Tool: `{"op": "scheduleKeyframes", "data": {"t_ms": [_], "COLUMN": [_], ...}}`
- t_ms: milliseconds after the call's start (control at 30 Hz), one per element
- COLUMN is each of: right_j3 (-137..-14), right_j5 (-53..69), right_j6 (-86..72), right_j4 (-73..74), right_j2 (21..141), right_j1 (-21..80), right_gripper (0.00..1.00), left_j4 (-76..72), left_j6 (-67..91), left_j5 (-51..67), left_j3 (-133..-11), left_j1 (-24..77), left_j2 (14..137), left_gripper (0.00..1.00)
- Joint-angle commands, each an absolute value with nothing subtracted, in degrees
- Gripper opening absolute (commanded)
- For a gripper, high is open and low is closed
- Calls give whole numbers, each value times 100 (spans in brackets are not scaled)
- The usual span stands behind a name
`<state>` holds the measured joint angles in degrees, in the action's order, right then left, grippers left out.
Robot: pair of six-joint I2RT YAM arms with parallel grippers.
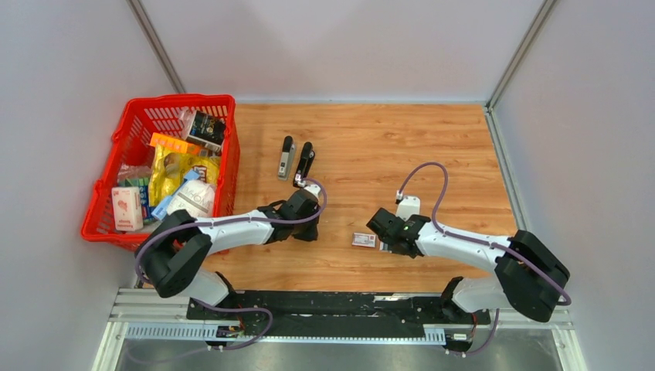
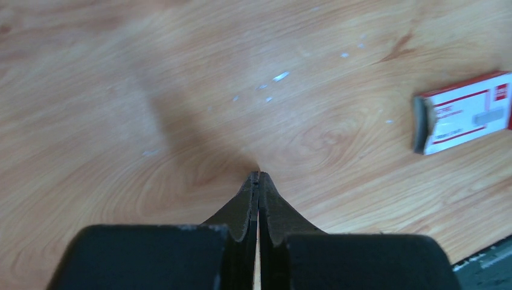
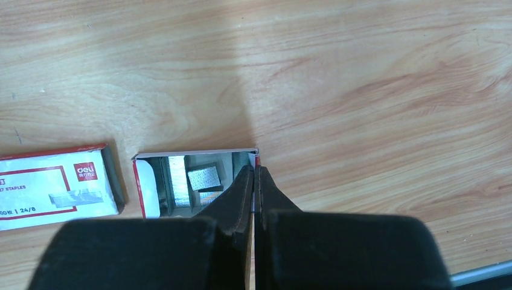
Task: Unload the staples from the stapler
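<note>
Overhead, a wooden bench [image 1: 432,139] carries a small white-and-red staple box sleeve [image 3: 54,187], with its open inner tray [image 3: 193,153] just to the right of it. Silvery staples [image 3: 202,178] lie as strips inside that tray, and a few tiny silvery bits [image 2: 281,76] are scattered on the wood near the sleeve. The right gripper [image 3: 255,170] is closed, its tips at the tray end farthest from the sleeve; whether it pinches the wall cannot be told. The left gripper [image 2: 258,177] is closed on nothing, tips touching bare wood left of the sleeve. The stapler [image 1: 287,157] lies well beyond the sleeve, neither gripper near it. Some strips seem already unloaded, but whether the stapler is empty cannot be seen.
</note>
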<state>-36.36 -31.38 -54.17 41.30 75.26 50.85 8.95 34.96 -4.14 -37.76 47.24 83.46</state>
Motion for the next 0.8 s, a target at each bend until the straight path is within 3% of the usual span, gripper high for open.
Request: {"op": "scheduleKeyframes", "data": {"t_ms": [0, 267, 767], "right_j3": [-3612, -3507, -3718], "right_j5": [-3155, -2988, -3252], "right_j6": [-5432, -5379, -5124], "right_j4": [4061, 3683, 3630], "right_j2": [7400, 7392, 7523], "right_j1": [5106, 5115, 5062], "right_gripper": [0, 0, 0], "left_j4": [291, -483, -888], "left_j6": [3182, 3401, 3691], "left_j5": [228, 1098, 1231], "left_j3": [-4087, -4104, -4306], "left_j1": [4746, 4764, 4948], "left_j2": [8639, 8947, 9588], "left_gripper": [0, 0, 0]}}
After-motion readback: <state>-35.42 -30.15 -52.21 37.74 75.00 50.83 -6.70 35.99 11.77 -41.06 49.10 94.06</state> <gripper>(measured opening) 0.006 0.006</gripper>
